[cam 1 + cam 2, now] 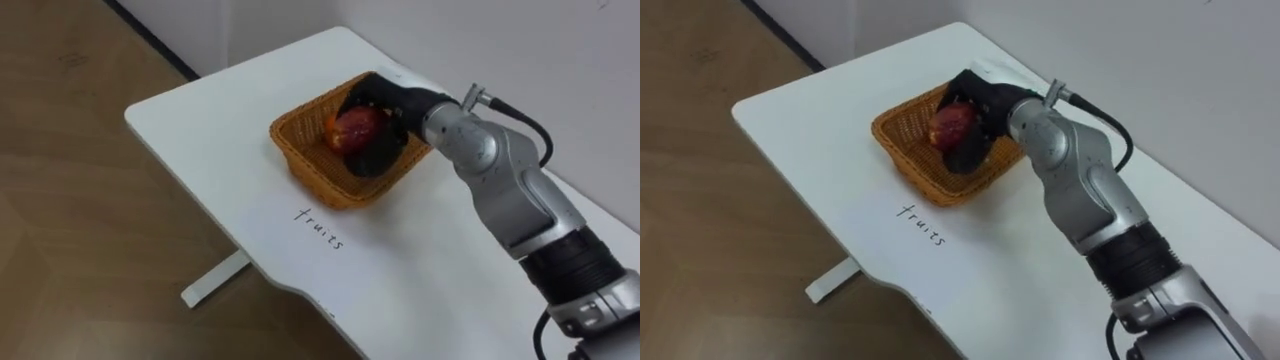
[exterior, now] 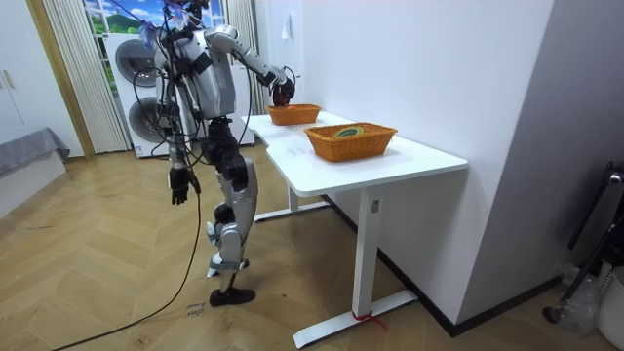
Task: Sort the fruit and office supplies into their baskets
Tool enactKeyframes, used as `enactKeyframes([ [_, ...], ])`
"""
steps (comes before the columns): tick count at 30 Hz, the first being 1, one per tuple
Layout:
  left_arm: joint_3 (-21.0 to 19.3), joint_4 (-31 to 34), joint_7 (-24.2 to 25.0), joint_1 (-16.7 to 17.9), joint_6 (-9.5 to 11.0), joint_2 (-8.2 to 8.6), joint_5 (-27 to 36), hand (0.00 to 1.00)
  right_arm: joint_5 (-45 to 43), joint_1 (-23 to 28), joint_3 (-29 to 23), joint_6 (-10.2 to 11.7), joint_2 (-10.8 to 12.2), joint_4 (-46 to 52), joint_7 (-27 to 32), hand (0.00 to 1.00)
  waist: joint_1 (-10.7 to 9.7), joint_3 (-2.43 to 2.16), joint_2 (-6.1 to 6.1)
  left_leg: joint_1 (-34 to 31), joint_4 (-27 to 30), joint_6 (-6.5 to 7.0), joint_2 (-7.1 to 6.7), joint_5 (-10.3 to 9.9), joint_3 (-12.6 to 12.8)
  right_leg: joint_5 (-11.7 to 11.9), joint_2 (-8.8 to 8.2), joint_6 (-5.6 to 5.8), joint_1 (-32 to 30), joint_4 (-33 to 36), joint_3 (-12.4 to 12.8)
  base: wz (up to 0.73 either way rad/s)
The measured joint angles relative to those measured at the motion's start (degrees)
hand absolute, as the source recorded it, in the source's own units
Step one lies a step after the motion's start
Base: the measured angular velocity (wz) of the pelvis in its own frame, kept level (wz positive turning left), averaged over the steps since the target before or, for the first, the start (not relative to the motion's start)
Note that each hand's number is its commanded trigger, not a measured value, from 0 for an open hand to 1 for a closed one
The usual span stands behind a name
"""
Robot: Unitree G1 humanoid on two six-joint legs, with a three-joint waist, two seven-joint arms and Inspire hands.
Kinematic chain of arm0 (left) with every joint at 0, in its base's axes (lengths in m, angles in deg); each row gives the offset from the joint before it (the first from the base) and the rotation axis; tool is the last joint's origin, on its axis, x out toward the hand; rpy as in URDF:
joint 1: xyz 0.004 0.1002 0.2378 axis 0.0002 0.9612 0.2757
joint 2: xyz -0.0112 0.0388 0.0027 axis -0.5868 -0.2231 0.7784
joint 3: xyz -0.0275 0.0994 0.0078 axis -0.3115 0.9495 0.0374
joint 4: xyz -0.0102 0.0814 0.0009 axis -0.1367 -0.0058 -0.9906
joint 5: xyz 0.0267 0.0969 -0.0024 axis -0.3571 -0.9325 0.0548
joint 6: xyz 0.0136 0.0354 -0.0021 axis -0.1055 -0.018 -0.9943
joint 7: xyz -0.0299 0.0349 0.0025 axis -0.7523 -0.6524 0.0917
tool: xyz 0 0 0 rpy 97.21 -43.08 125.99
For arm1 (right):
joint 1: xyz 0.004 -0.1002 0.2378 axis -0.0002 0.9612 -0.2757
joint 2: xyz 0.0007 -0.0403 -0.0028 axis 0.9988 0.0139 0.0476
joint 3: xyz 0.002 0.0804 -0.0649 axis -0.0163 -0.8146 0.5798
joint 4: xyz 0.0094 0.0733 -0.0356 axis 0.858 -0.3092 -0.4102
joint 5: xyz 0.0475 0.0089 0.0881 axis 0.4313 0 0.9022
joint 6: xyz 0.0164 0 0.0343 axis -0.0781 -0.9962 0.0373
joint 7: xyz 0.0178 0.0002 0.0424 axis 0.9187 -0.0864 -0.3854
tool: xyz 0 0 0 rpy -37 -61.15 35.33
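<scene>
Black and hanging low by the robot's side is the left robot hand; it is too small to tell if it is open or closed. The robot stands at one end of a white table. On the table top, closest to the robot, is a small word written by hand. Just behind the word sits a brown woven basket. The right robot hand reaches over this basket with its fingers curled round a red apple. The apple is low over the basket, and something orange peeks out right beside it. Farther along the table is a second woven basket with something yellow and green inside.
</scene>
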Motion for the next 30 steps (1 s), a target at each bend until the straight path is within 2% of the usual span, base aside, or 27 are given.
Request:
enactKeyframes([
  [7,0.0,0.1,0.4,0.0,0.0,-0.42,0.0,0.00,4.4,-1.5,0.0,0.7,-0.2,-3.4,5.0,0.00,-0.4,0.02,0.02,-0.9,0.3,0.15,-0.60,0.1,-1.2,0.0,-0.34,0.01,-0.1,0.0,-2.2,0.09],
  [12,0.1,0.1,0.4,0.0,0.1,-0.50,0.0,0.00,6.9,-1.5,0.0,1.8,-0.2,-3.4,7.3,0.00,-0.7,0.04,0.05,-1.1,0.7,0.25,-0.84,0.1,-1.3,-0.1,-0.56,0.11,-0.3,0.0,-2.2,0.02],
  [15,0.1,0.2,0.5,0.1,0.5,-0.50,-0.1,0.00,7.2,-1.5,0.0,2.7,-1.3,-3.4,7.8,0.00,-1.1,0.03,0.03,-1.2,0.8,0.38,-1.01,0.2,-1.3,-0.1,-0.72,0.11,-0.4,0.1,-2.1,0.01],
  [18,0.1,0.1,0.5,0.2,0.5,-0.53,-0.1,0.00,6.8,-1.5,-0.4,3.2,-2.0,-3.3,7.9,0.00,-2.4,-0.06,-0.10,-1.3,0.8,0.54,-1.23,0.3,-1.7,-0.1,-0.81,0.12,-0.3,0.1,-1.7,0.04],
  [21,0.1,0.1,0.7,0.1,0.5,-0.51,0.0,0.00,6.8,-1.5,-0.5,3.2,-2.1,-3.1,8.0,0.00,-3.9,-0.16,-0.23,-1.1,0.8,0.56,-1.22,0.3,-1.4,-0.1,-0.80,0.12,-0.4,0.1,-0.1,-0.03],
  [28,0.1,0.3,0.8,-0.8,0.4,-0.26,-0.1,0.00,6.9,-1.5,-1.0,3.7,-2.1,-1.2,8.5,0.00,-5.8,0.00,0.21,-0.9,0.8,0.69,-0.91,0.2,0.9,-0.1,-0.78,0.14,-0.7,0.0,2.5,-0.16],
  [30,0.1,0.9,0.8,-0.8,0.3,-0.16,0.0,0.00,6.9,-1.5,-1.1,3.7,-2.2,-0.5,8.6,0.00,-6.0,-0.10,0.50,-0.9,0.9,0.71,-0.87,0.2,1.5,-0.1,-0.82,0.14,-0.9,0.1,2.8,-0.17],
])
